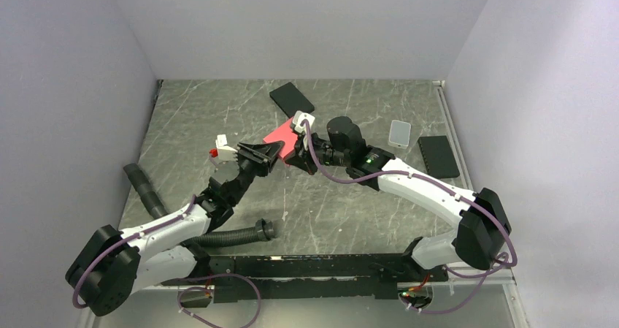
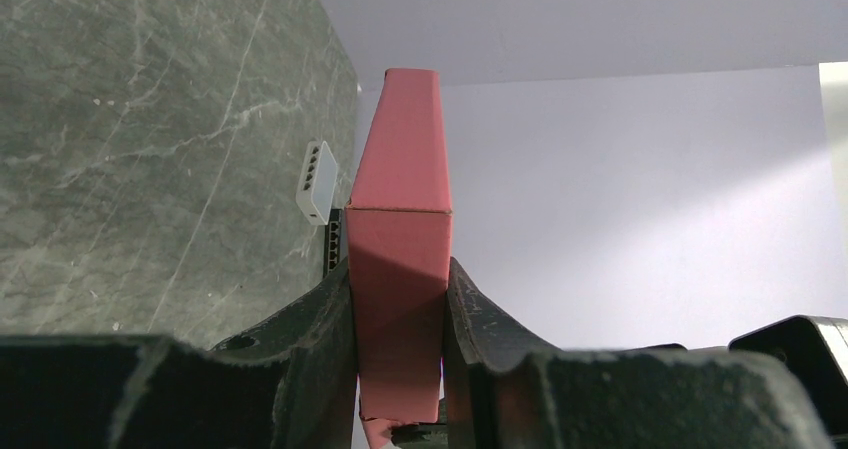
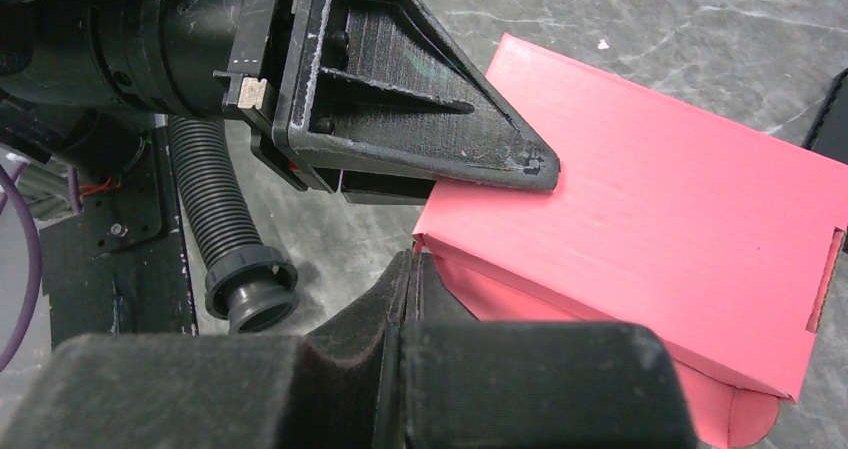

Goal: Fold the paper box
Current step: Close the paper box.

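Note:
The paper box is a pinkish-red flat cardboard box held above the middle of the table. My left gripper is shut on it, and in the left wrist view its fingers press both broad faces of the box on either side of the left gripper. In the right wrist view the box shows a rounded flap hanging at its lower right end. My right gripper is shut, fingers pressed together, with its tips touching the box's near lower corner. I see nothing between those fingers.
A black flat box lies at the back, and another on the right, next to a small white case. A tiny red-and-white fitting sits on my left arm's wrist. A black corrugated hose lies near the arm bases.

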Tool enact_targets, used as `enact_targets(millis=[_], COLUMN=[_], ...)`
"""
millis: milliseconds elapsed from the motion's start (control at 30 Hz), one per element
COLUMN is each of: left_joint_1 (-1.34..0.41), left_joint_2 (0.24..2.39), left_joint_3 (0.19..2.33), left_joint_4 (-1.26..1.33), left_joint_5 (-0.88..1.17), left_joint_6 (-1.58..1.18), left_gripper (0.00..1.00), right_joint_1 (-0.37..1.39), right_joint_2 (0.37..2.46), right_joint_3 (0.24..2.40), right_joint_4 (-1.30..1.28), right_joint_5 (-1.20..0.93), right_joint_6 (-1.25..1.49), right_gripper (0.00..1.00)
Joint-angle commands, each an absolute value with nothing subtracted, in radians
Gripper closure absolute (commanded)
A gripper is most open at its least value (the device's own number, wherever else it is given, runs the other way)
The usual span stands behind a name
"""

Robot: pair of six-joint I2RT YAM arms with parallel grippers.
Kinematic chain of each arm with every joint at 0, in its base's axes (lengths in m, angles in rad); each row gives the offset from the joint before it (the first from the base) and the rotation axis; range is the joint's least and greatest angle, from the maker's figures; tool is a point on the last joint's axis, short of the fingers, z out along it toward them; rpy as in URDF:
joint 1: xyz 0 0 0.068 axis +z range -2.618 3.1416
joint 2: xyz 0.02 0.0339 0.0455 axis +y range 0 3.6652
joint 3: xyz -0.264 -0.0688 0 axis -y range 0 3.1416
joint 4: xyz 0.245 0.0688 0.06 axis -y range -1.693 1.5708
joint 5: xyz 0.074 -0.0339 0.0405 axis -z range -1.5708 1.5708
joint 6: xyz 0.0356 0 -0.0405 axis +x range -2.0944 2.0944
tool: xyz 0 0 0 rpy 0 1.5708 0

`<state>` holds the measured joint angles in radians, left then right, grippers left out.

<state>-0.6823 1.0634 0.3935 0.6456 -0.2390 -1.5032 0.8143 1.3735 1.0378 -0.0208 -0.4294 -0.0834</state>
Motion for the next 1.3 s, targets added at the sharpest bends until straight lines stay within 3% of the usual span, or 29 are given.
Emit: enact_targets(millis=[0, 1267], left_joint_1=[-0.689, -0.772], left_joint_2=[1.061, 1.144], left_joint_3=[0.444, 0.469], left_joint_4=[0.699, 0.705], left_joint_5=[-0.247, -0.325], left_joint_6=[-1.496, -1.518], left_gripper=[1.0, 1.0], right_joint_1=[0.819, 0.884], right_joint_2=[1.375, 1.403], right_joint_3=[1.089, 1.122], right_joint_4=[0.005, -0.019], right_joint_5=[-0.392, -0.208], right_joint_6=[-0.056, -0.058], right_gripper=[1.0, 1.0])
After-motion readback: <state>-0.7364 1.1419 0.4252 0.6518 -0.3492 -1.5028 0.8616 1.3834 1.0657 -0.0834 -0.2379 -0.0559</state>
